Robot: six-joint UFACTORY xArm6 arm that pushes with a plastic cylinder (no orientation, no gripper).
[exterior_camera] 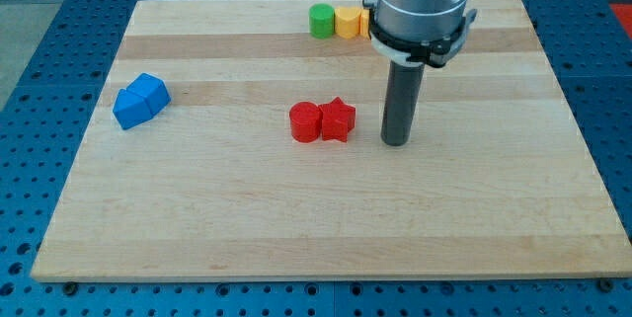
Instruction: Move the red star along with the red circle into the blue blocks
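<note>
A red circle and a red star sit side by side and touching near the middle of the wooden board. Two blue blocks lie pressed together at the view's left. My tip rests on the board just to the right of the red star, a small gap apart from it.
A green circle and a yellow block stand together at the view's top, with an orange edge beside them partly hidden behind the arm. The board lies on a blue perforated table.
</note>
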